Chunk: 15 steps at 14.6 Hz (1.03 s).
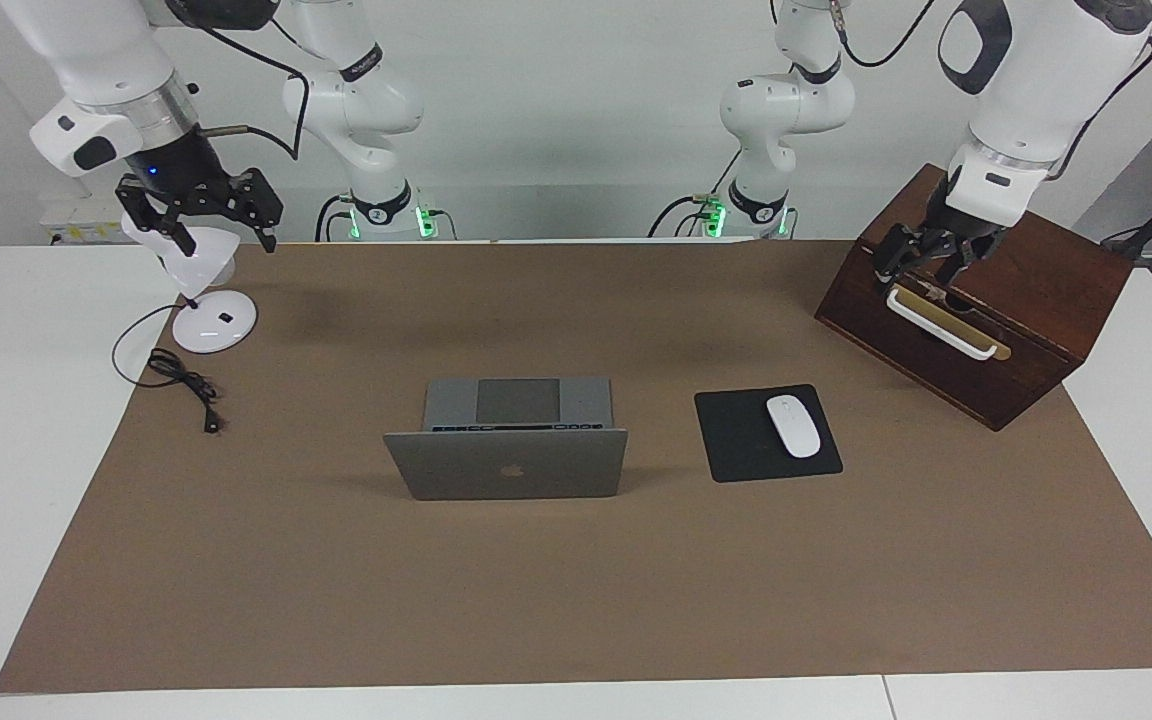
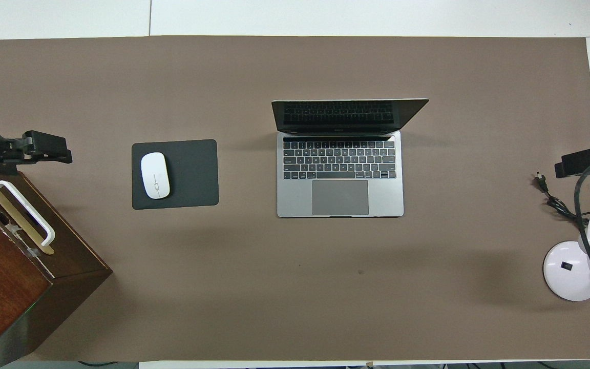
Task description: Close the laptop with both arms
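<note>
The laptop (image 1: 508,450) stands open in the middle of the desk (image 1: 576,600), lid upright, its back toward the desk edge farthest from my bases. Both my pincers are well apart from it, empty and open. My left pincer (image 1: 918,256) hangs over the wooden box (image 1: 1026,300) at the desk corner at my left arm's end, just above its white handle (image 1: 939,324); I could snag that handle on the way out. My right pincer (image 1: 204,212) hovers over the lamp (image 1: 208,300) at the other end; a low sweep could tip it or catch its cord (image 1: 181,378). The mouse (image 1: 793,425) on its pad (image 1: 766,433) lies in my left arm's path. If one pincer pushes the lid first, the laptop may twist or slide.
</note>
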### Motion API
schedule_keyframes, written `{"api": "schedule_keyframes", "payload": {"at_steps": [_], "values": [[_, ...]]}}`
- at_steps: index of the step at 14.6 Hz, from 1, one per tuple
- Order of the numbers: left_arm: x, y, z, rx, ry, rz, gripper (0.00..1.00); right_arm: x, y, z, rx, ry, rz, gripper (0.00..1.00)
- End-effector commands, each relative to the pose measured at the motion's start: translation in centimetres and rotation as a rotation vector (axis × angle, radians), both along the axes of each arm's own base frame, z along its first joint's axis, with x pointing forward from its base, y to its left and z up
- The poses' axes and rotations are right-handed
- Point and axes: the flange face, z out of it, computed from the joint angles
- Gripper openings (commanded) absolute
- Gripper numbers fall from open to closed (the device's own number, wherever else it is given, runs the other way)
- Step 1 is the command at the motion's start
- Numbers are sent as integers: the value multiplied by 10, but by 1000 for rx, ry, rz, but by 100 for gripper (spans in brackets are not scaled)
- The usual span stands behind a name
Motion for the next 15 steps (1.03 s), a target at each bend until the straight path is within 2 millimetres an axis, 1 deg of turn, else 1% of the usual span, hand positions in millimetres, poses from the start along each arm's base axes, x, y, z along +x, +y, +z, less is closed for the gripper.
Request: {"api": "schedule_keyframes", "payload": {"at_steps": [1, 3, 5, 6, 7, 8, 10, 11, 13, 14, 15], "values": [[-16, -7, -16, 16, -39, 19, 100, 2, -4, 5, -19, -61, 38, 100], [-21, -13, -24, 9, -59, 82, 100, 7, -6, 4, -22, -80, 76, 100], [-21, -19, -25, -7, -69, 138, 100, 15, -8, 1, -14, -107, 74, 100], [-20, -28, -24, -30, -82, 170, 100, 21, -12, -2, -17, -119, 70, 100], [-19, -41, -28, -62, -94, 217, 100, 26, -16, -7, -17, -128, 63, 100], [-18, -49, -33, -101, -100, 292, 100, 33, -17, -10, -21, -140, 63, 100], [-17, -61, -38, -190, -87, 488, 100, 54, -21, -16, -27, -146, 62, 100], [-19, -69, -40, -201, -76, 543, 100, 63, -23, -22, -29, -141, 62, 99], [-23, -81, -45, -203, -51, 596, 100, 75, -24, -37, -29, -130, 61, 88], [-28, -94, -53, -203, -29, 631, 100, 82, -25, -42, -32, -143, 60, 80], [-32, -107, -56, -208, -12, 693, 100, 87, -26, -49, -32, -144, 60, 65]]}}
